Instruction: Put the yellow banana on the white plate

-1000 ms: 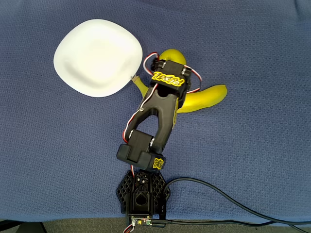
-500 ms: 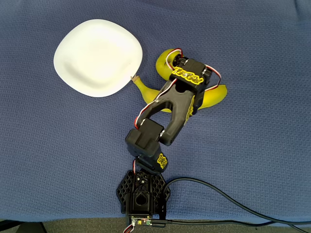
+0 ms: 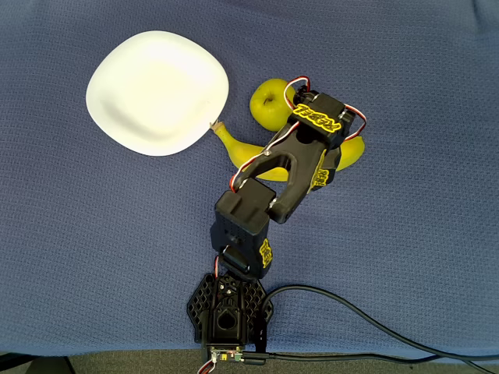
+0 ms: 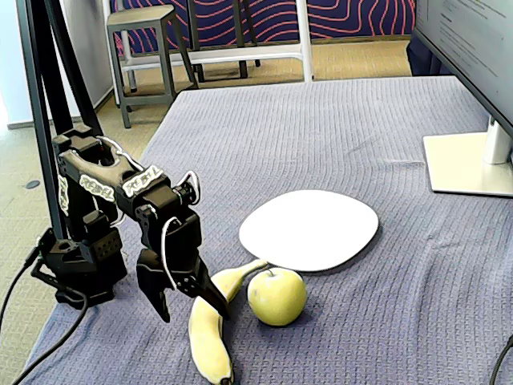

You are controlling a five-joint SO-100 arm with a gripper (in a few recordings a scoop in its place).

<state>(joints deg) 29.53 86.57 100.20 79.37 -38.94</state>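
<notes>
The claw [image 4: 186,303] hangs just above the yellow banana [image 4: 207,329] with its fingers spread apart, one on either side of the fruit's middle section, tips pointing down toward the blue cloth surface [image 4: 345,128]. In the fixed view the fingers do not appear to press the peel; whether a tip touches it cannot be determined. Nothing is held.

Task status: not yet accomplished. The banana lies flat on the surface, outside the white plate [image 4: 309,228]. In the overhead view the banana [image 3: 242,149] extends from its stem end, which touches or nearly touches the plate rim at roughly 4 o'clock of the plate [image 3: 156,92], toward the arm's wrist, which covers its middle; the far end shows at 3 o'clock of the wrist. The plate carries nothing.

Remaining steps, as judged: close the claw on the banana, lift it, carry it toward 10 o'clock in the overhead view, and release it over the dished centre.

Surrounding items: a yellow-green apple [image 3: 270,103] sits just beside the banana's inner curve, at 3 o'clock of the plate and at 10 o'clock of the wrist in the overhead view. It stands close to the transfer path; a low lift could knock it. A monitor base [image 4: 469,163] stands well apart at the far edge of the surface.
</notes>
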